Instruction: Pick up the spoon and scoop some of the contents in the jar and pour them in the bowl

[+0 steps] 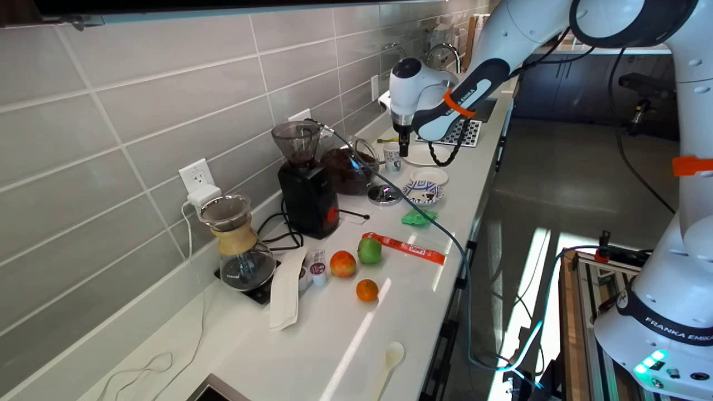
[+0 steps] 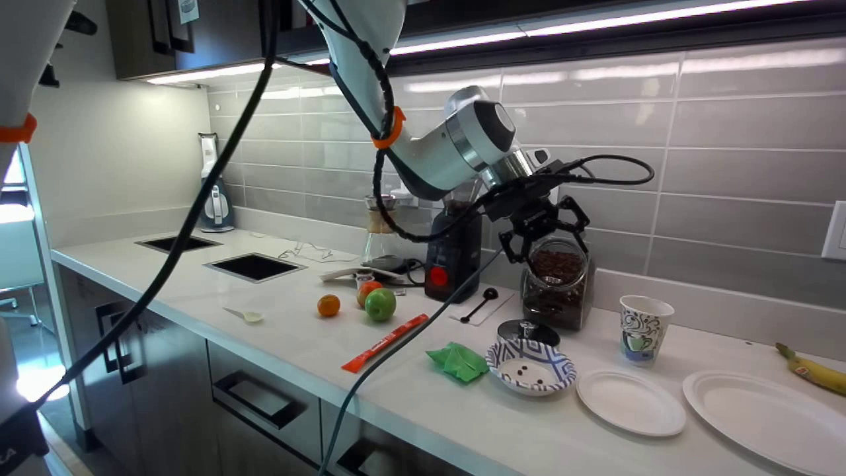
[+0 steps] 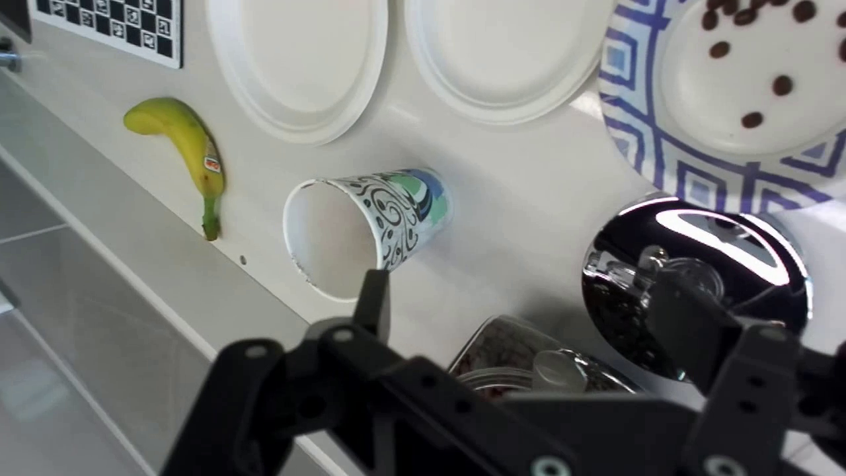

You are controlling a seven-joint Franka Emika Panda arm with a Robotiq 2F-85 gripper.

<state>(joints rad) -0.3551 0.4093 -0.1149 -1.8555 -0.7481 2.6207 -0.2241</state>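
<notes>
The fingers (image 3: 375,301) are gaping wide, holding nothing, hovering near the jar (image 2: 554,303); the black spoon (image 2: 488,295) is lying lower, well apart.

- On the white desk (image 2: 218,284), a round green apple (image 2: 381,305), clock's centre in an exterior view
- Red-orange apple (image 2: 367,290), just beside it, 11 o'clock
- Small round orange (image 2: 328,305), 9 o'clock
- Long flat red packet (image 2: 384,342), 6 o'clock
- Crumpled green wrapper (image 2: 458,361), 4 o'clock
- Black upright grinder (image 2: 455,255), 2 o'clock
- Tan-collared glass carafe (image 2: 375,246), 12 o'clock
- Patterned white paper cup (image 2: 642,334), 3 o'clock
</notes>
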